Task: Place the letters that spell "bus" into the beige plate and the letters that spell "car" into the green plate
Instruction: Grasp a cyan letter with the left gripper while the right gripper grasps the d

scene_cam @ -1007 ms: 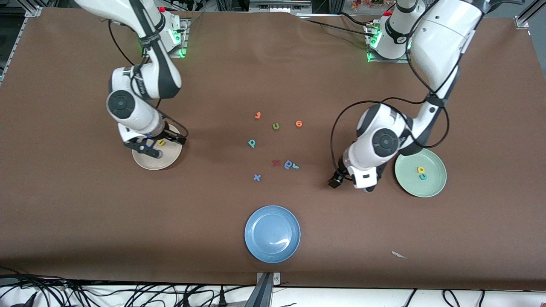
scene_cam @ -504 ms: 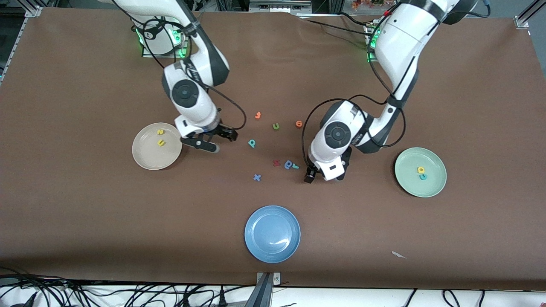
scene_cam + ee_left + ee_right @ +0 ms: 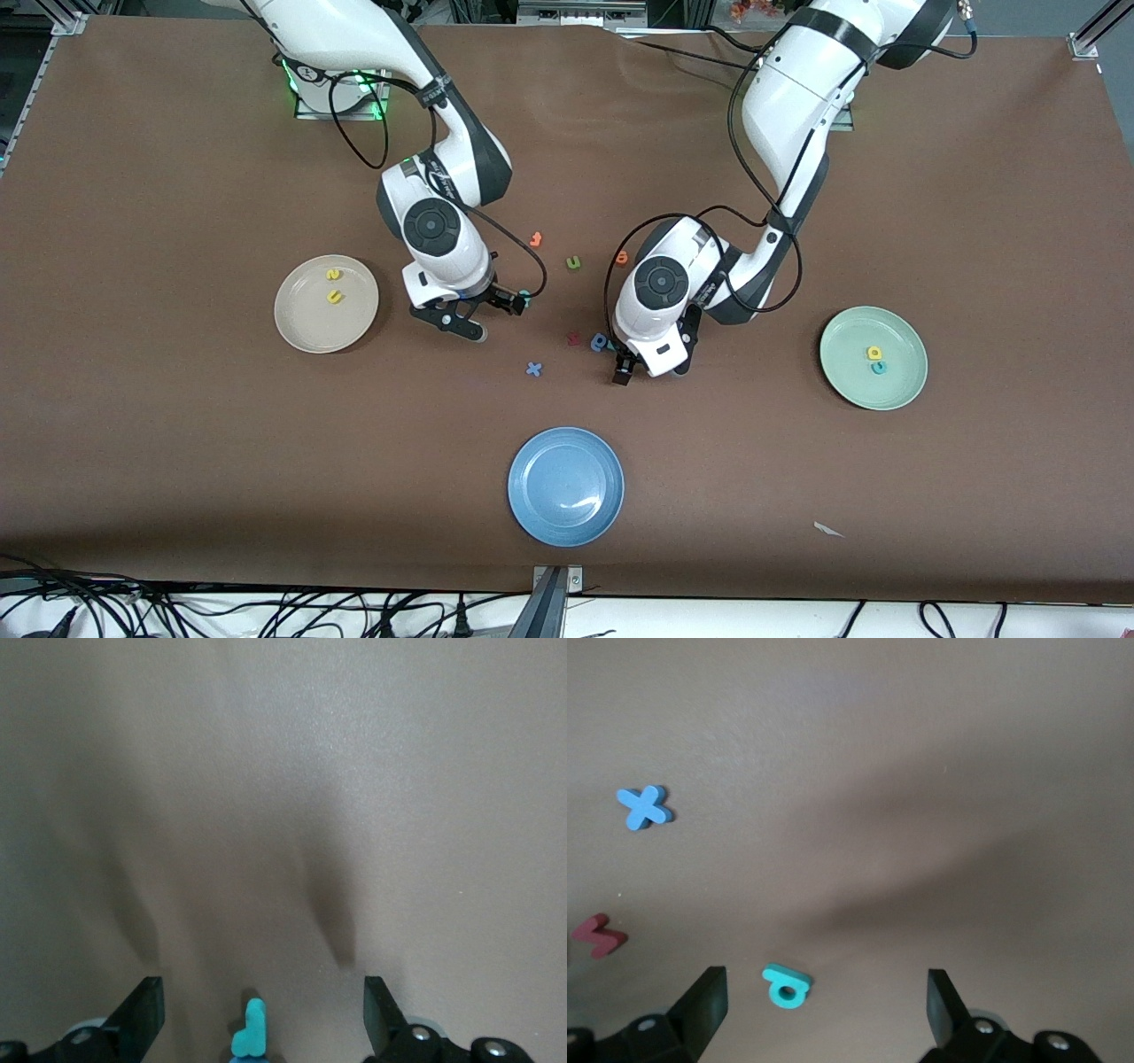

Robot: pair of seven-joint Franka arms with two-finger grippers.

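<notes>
Front view: the beige plate (image 3: 326,304) holds the yellow "s" (image 3: 333,275) and yellow "u" (image 3: 335,297); the green plate (image 3: 873,357) holds the yellow "a" (image 3: 874,353) and teal "c" (image 3: 878,368). The right gripper (image 3: 483,316) and left gripper (image 3: 640,364) hang over the loose letters (both empty).

Left wrist view: fingers (image 3: 146,1013) spread wide, the teal "r" (image 3: 251,1032) between them.

Right wrist view: fingers (image 3: 704,1001) spread wide, the teal "b" (image 3: 786,985) between them on the table (image 3: 921,771).

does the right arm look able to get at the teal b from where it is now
Probably yes. The right hand is open well above the table, with the teal b lying flat between its fingers and nothing over it. The red letter and blue x lie well apart from it.
</notes>
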